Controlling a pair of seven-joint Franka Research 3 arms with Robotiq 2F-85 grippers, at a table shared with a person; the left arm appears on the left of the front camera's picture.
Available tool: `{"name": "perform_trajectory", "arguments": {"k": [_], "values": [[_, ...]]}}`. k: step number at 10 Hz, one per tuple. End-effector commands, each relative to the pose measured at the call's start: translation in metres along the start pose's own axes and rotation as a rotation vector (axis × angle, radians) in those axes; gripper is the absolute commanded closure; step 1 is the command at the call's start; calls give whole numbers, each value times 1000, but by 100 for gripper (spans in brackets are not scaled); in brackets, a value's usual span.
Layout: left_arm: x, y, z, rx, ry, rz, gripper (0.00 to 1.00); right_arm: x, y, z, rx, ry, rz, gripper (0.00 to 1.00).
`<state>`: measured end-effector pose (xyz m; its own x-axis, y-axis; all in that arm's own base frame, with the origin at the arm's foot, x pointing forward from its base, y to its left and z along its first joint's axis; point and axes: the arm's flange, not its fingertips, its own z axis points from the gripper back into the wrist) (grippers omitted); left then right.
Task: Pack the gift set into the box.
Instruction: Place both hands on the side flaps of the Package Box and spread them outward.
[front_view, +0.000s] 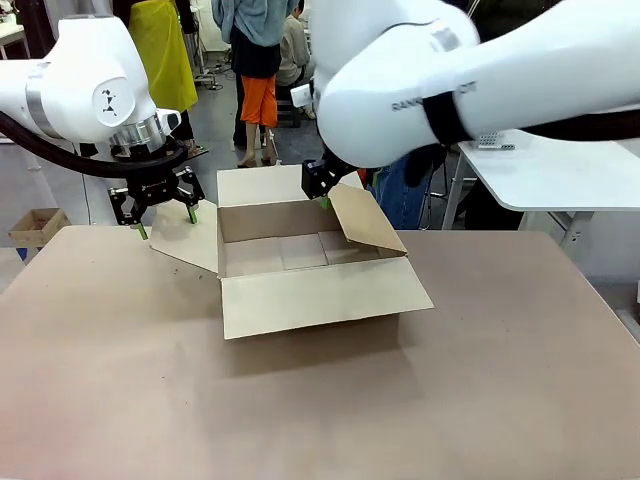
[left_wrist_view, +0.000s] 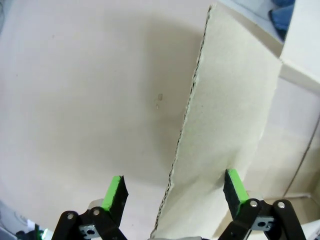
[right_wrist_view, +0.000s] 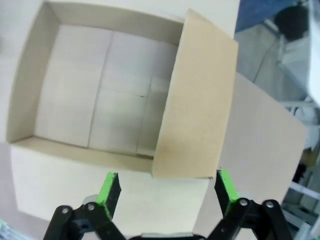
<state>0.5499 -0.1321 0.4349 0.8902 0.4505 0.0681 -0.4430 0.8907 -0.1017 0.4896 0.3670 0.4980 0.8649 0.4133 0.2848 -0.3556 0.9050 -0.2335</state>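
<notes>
We see the cardboard box (front_view: 300, 290) at centre frame, its 4 flaps unfolded and its inside bare. Our left gripper (front_view: 167, 222) hangs open astride the picture-left flap (left_wrist_view: 225, 115) at upper left. Our right gripper (right_wrist_view: 166, 186) is spread wide above the raised flap (right_wrist_view: 197, 100).

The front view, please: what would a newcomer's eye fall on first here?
The brown box stands open in the middle of the table, its flaps spread and its inside bare cardboard. The big white right arm looms across the top, with the right gripper open above the half-raised right flap. The left gripper hangs open over the left flap.
</notes>
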Motion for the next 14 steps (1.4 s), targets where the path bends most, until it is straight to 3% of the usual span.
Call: {"name": "perform_trajectory", "arguments": {"k": [1, 3, 5, 14], "values": [[-1, 0, 3, 13, -6, 10, 0, 58, 33, -17, -50, 97, -78, 0], [-1, 0, 3, 13, -6, 10, 0, 80, 50, -61, -153, 113, -134, 0], [-1, 0, 3, 13, -6, 10, 0, 87, 44, -77, -258, 73, -196, 0], [-1, 0, 3, 13, -6, 10, 0, 77, 26, -90, -269, 155, -143, 0]]}}
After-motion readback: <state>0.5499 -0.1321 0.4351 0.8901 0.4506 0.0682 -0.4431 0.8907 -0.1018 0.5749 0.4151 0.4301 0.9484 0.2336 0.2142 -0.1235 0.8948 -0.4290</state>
